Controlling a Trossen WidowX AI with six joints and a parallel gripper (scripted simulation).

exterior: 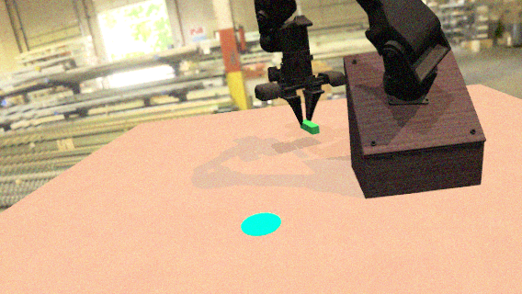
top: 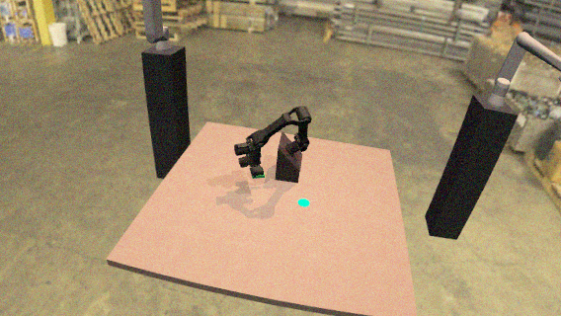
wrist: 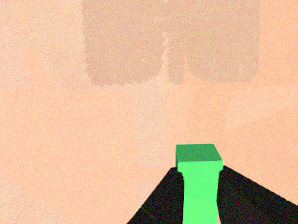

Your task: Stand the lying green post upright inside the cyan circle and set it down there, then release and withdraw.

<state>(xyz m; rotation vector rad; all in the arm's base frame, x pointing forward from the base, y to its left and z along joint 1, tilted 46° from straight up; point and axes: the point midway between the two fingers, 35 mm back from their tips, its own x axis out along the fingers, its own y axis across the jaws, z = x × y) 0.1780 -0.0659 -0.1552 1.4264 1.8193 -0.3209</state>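
Observation:
The green post [top: 260, 176] [exterior: 311, 127] [wrist: 201, 192] is held roughly level, on its side, a little above the table top. My gripper [top: 257, 172] [exterior: 305, 122] [wrist: 200, 172] points down and is shut on the post, one black finger on each side of it. In the wrist view one end of the post shows past the fingertips; the other end runs out of the frame. The flat cyan circle [top: 303, 202] [exterior: 261, 224] lies on the table, away from the gripper and nearer the exterior camera. Nothing stands on it.
The pinkish table top [top: 346, 247] [exterior: 138, 266] carries the arm's dark, slant-topped base block [top: 287, 169] [exterior: 420, 170], beside the gripper. Shadows of the arm fall on the table. Two tall black pedestals [top: 166, 109] [top: 466, 173] with grey arms stand off the table's sides.

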